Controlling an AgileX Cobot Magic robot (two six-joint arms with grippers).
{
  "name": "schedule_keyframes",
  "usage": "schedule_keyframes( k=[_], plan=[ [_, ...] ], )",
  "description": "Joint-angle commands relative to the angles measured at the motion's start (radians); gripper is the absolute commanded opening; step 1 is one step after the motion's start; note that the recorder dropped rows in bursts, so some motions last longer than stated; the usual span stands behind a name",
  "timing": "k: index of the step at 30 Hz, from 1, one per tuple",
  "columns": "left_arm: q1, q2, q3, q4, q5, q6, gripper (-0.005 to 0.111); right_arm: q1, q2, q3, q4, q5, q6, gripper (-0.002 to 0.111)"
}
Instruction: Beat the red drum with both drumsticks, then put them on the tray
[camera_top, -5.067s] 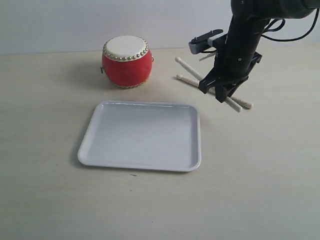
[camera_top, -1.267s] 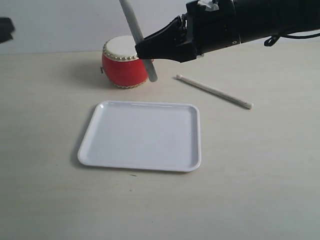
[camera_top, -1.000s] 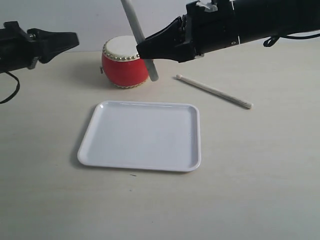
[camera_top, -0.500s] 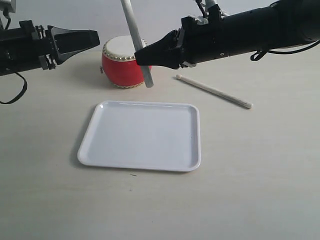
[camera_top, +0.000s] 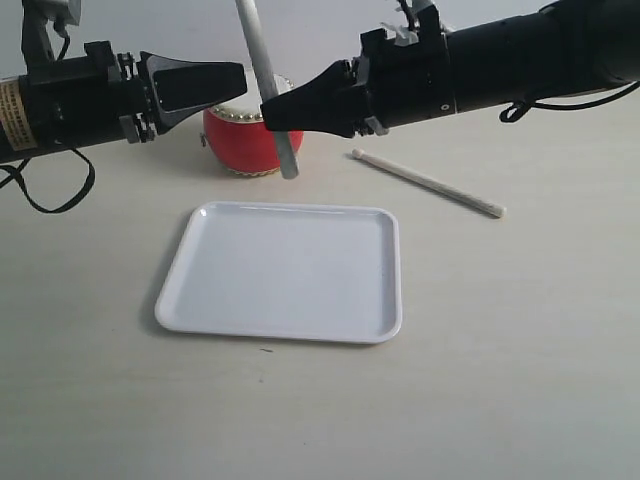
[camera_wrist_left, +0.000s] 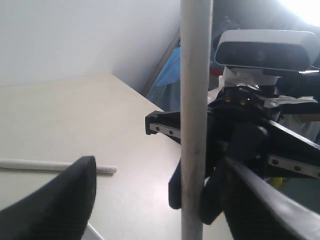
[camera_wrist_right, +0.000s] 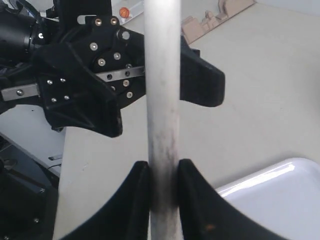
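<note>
My right gripper (camera_top: 278, 112) reaches in from the right and is shut on one drumstick (camera_top: 262, 60), held nearly upright in front of the red drum (camera_top: 226, 142). The drum is partly hidden behind both grippers. In the right wrist view the right gripper (camera_wrist_right: 163, 172) pinches the drumstick (camera_wrist_right: 162, 75) tightly. My left gripper (camera_top: 240, 80) comes from the left, open. In the left wrist view the left gripper (camera_wrist_left: 156, 167) has that drumstick (camera_wrist_left: 194, 100) just ahead of its spread fingers, near one finger and not clamped. The other drumstick (camera_top: 430, 184) lies on the table. The white tray (camera_top: 290, 270) is bare.
The lying drumstick (camera_wrist_left: 50, 164) shows past a left finger in the left wrist view. A corner of the tray (camera_wrist_right: 272, 192) sits below the held stick in the right wrist view. Pale table surrounds the tray; a plain wall stands behind the drum.
My left arm has come in from the left and its jaws have opened just short of the upright stick. My right gripper has shifted well left and up with the stick.
</note>
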Motion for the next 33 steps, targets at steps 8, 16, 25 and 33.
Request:
schedule_keyframes(
  k=[8, 16, 25, 33],
  plan=[
    [-0.006, 0.001, -0.008, -0.025, -0.008, -0.005, 0.068, 0.004, -0.002, -0.001, -0.015, 0.024, 0.071, 0.0],
    [-0.044, 0.001, -0.008, -0.052, -0.008, -0.005, 0.068, 0.072, -0.002, -0.001, -0.003, -0.051, 0.071, 0.0],
    [-0.042, -0.001, -0.008, -0.055, -0.008, -0.005, 0.068, 0.072, -0.002, -0.001, 0.011, -0.061, 0.071, 0.0],
    [-0.044, -0.001, -0.008, -0.023, -0.008, -0.013, 0.067, 0.072, -0.002, -0.001, 0.011, -0.061, 0.071, 0.0]
  ],
)
